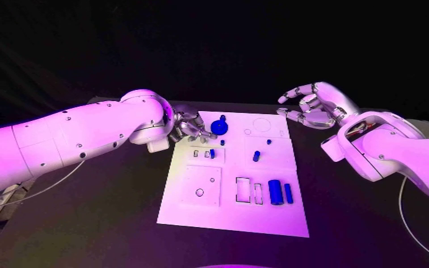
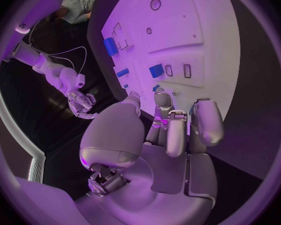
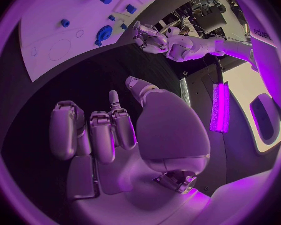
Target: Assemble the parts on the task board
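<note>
So the white task board sits mid-table with blue parts on it: a round disc-shaped part near the far left corner, two cylinders side by side near the right edge, and a few tiny bits between. The left hand hovers over the board's far left edge right by the disc, fingers curled down; can't tell if it's touching anything. The right hand hangs off the far right corner, fingers apart, holding nothing.
</note>
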Controlling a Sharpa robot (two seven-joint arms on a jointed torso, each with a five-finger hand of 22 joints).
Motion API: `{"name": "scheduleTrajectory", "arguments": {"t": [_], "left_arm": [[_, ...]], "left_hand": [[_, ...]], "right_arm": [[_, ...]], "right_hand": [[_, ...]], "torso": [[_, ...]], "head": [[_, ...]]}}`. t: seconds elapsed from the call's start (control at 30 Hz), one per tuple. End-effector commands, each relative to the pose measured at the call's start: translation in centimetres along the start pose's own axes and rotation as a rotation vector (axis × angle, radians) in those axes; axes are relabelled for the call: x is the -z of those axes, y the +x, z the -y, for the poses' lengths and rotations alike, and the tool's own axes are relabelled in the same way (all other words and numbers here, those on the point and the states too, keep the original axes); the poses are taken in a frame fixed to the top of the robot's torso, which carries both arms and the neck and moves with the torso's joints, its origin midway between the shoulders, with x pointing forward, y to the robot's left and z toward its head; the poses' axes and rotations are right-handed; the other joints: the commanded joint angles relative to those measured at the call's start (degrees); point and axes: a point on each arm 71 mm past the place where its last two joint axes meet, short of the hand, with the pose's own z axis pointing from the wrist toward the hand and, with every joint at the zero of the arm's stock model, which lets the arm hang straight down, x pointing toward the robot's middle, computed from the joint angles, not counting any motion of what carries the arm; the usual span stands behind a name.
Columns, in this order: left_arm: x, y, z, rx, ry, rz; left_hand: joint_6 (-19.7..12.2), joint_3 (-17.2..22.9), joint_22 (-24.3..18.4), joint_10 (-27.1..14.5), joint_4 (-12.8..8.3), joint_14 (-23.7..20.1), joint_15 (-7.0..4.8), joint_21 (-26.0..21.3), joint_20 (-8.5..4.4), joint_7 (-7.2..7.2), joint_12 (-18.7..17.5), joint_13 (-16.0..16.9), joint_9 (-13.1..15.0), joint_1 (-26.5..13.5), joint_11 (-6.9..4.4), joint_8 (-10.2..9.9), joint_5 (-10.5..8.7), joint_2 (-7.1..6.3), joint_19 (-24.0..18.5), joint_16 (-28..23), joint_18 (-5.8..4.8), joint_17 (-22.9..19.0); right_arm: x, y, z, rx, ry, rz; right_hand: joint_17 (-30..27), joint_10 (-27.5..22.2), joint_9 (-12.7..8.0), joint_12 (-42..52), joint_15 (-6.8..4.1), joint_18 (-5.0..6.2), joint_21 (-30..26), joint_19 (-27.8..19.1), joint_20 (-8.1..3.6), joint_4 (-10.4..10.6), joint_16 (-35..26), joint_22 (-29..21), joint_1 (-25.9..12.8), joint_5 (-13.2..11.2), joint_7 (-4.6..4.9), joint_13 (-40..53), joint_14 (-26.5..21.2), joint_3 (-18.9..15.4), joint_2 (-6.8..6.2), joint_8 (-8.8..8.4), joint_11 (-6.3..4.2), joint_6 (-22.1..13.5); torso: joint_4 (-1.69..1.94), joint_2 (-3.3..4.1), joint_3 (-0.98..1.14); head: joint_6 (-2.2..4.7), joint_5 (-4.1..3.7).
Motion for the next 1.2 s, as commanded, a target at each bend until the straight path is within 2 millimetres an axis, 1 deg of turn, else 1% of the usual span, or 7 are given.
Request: {"name": "scheduleTrajectory", "arguments": {"t": [0.03,0.1,0.17,0.47,0.57,0.87,1.2], "left_arm": [[-0.4,0.1,-0.1,-0.114,-0.088,-0.042],[-0.7,0.2,0.1,-0.13,-0.094,-0.053],[-0.9,0.4,0.4,-0.141,-0.097,-0.063],[-1.7,0.9,1.3,-0.167,-0.097,-0.106],[-1.9,1.1,1.5,-0.179,-0.103,-0.132],[-2.5,1.6,1.8,-0.189,-0.109,-0.165],[-2.8,1.9,2.4,-0.18,-0.097,-0.173]], "left_hand": [[-0.42,-1.1,0.38,0.21,0.0,5.37,-0.37,0.33,0.08,-0.16,1.04,1.05,0.49,-0.88,-0.01,0.5,-0.18,0.13,0.27,0.28,-1.01,13.62],[-0.53,-1.81,0.53,0.12,0.02,5.35,-0.37,0.45,0.08,-0.17,1.41,1.4,0.78,-1.35,-0.02,0.81,-0.24,0.38,0.22,0.26,-1.02,13.59],[-0.61,-2.25,0.58,0.05,0.01,5.36,-0.37,0.5,0.09,-0.18,1.57,1.54,0.94,-1.57,-0.02,0.97,-0.27,0.41,0.18,0.28,-1.02,13.62],[-0.75,-3.86,1.08,-0.45,-0.08,5.39,-0.41,0.83,0.11,-0.29,1.79,1.6,1.82,-1.68,-0.09,1.84,-0.09,0.58,0.15,0.37,-1.08,13.74],[-1.08,-4.21,1.03,-1.5,-0.07,5.2,-0.37,0.82,0.11,-0.23,0.83,0.39,2.06,-1.41,-0.03,1.96,-0.04,0.52,0.04,-0.06,-1.07,13.22],[-1.38,-4.27,1.04,-1.86,-0.05,5.19,-0.32,0.83,0.15,-0.17,0.67,0.22,2.28,-1.19,0.03,2.05,0.06,0.86,-0.04,-0.08,-1.06,13.21],[-1.69,-3.37,1.35,-2.07,-0.08,5.21,-0.3,1.02,0.2,-0.18,0.8,0.34,2.78,-0.29,0.03,2.37,0.15,1.53,-0.05,-0.03,-1.1,13.28]], "right_arm": [[0.0,-0.1,0.3,-0.002,0.016,-0.01],[-0.1,-0.2,0.4,-0.003,0.02,-0.002],[-0.1,-0.3,0.5,-0.006,0.021,0.007],[-0.3,-0.6,0.8,-0.018,0.029,0.036],[-0.3,-0.7,0.9,-0.015,0.03,0.044],[-0.4,-0.8,1.0,-0.011,0.035,0.056],[-0.5,-0.7,1.0,-0.011,0.041,0.057]], "right_hand": [[9.89,-0.48,0.08,-0.36,-0.46,0.58,-0.61,-0.23,-0.54,0.35,-0.39,3.64,-0.04,0.42,-0.23,6.83,4.84,0.07,-0.32,0.25,-0.16,0.1],[9.25,-0.91,0.08,-0.84,-0.46,0.74,-1.29,-0.64,-0.55,0.41,-0.6,3.1,-0.15,0.48,-0.23,6.37,4.68,-0.01,-0.45,0.29,-0.15,-0.02],[6.0,-3.35,0.09,-3.62,-0.5,1.62,-5.06,-2.94,-0.6,0.54,-1.86,0.17,-0.18,0.6,-0.21,3.78,3.77,-0.04,-0.65,0.5,-0.17,-0.63],[2.55,-6.97,0.11,-8.18,-0.55,2.64,-10.18,-5.71,-0.63,0.8,-3.57,-3.6,-0.01,0.76,-0.14,-0.54,2.83,0.08,-0.8,1.14,-0.16,-1.78],[0.43,-8.58,0.15,-10.45,-0.6,3.12,-12.84,-6.97,-0.69,0.85,-4.74,-5.49,0.25,3.46,-0.13,-2.73,2.19,0.41,-1.06,1.59,-0.2,-2.24],[0.17,-8.68,0.18,-10.85,-0.65,3.17,-13.46,-7.0,-0.73,0.95,-5.03,-5.85,0.27,4.89,-0.16,-3.25,2.15,0.59,-1.3,1.96,-0.23,-2.43],[-0.07,-8.68,0.2,-10.95,-0.67,3.21,-13.76,-7.04,-0.76,1.04,-5.19,-6.04,0.2,5.45,-0.18,-3.41,2.11,0.65,-1.37,2.16,-0.26,-2.4]], "torso": [[0.02,0.08,0.03],[0.0,0.11,0.01],[-0.05,0.15,0.0],[0.08,0.14,0.01],[0.01,0.19,-0.02],[-0.08,0.21,-0.03],[0.07,0.2,0.04]], "head": [[-0.25,0.15],[-0.4,0.21],[-0.53,0.21],[-0.85,0.23],[-0.97,0.32],[-1.14,0.29],[-1.31,0.19]]}}
